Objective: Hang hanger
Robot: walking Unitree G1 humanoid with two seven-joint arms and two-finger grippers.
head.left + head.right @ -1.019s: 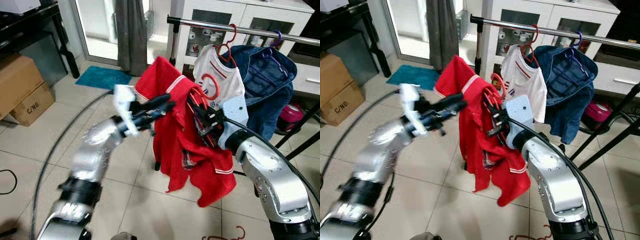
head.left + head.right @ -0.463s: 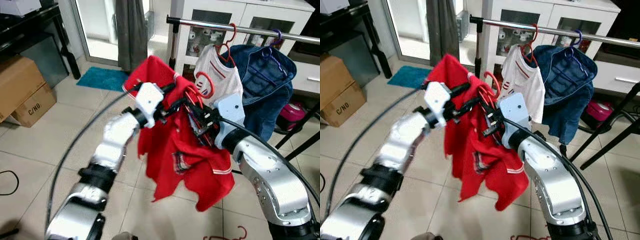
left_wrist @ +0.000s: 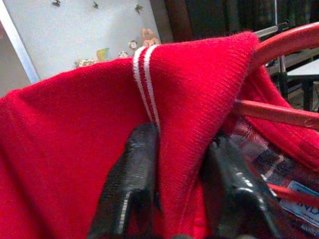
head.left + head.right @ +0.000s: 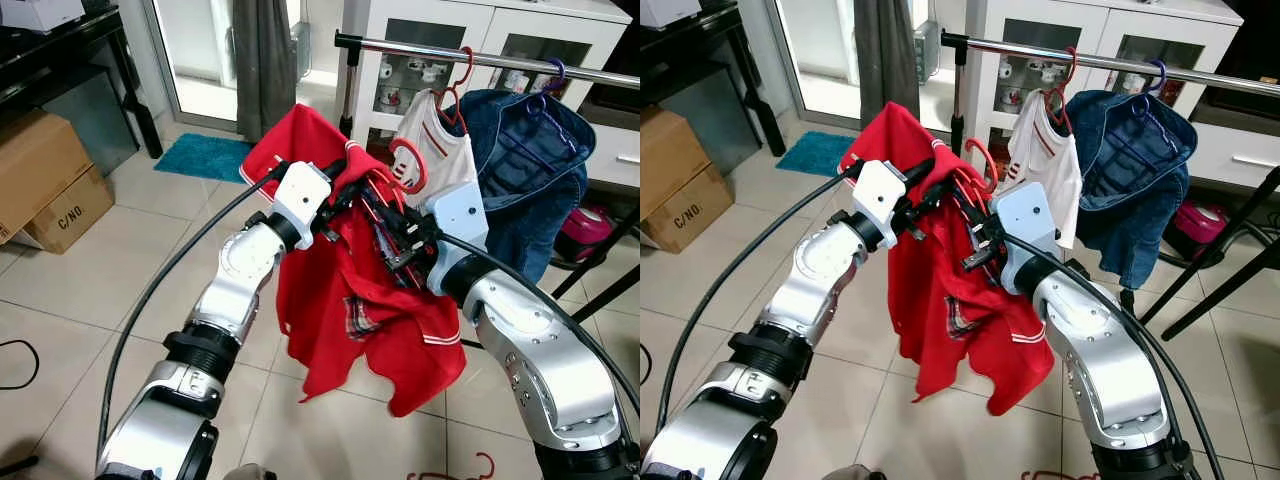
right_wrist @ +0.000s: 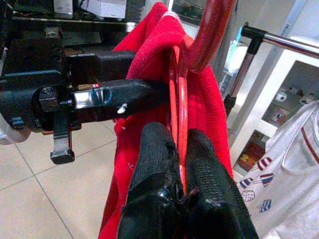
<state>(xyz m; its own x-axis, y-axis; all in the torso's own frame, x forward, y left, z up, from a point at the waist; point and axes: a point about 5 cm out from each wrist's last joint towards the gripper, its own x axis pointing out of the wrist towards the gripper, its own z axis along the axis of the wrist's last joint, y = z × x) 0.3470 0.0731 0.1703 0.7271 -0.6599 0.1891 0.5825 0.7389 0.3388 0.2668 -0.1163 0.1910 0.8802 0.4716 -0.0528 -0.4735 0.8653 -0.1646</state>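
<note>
- Metal rail point(image 4: 520, 62) runs across the upper right of the frame, a white shirt point(image 4: 440, 150) and denim jacket point(image 4: 540, 160) already hanging on it.
- Red shirt point(image 4: 350, 300) on its red hanger point(image 4: 408, 165) hangs mid-frame, short of the rail.
- Left gripper point(image 3: 182, 164) pinches the collar fold between its fingers.
- Right gripper point(image 5: 182, 164) is clenched on the hanger's wire just under the hook.
- Judgement: lift the hook above the bare rail left of the white shirt, lower it on, and let the collar go last.
- Left wrist view shows the collar stripes and grip; the head views show the rail.
</note>
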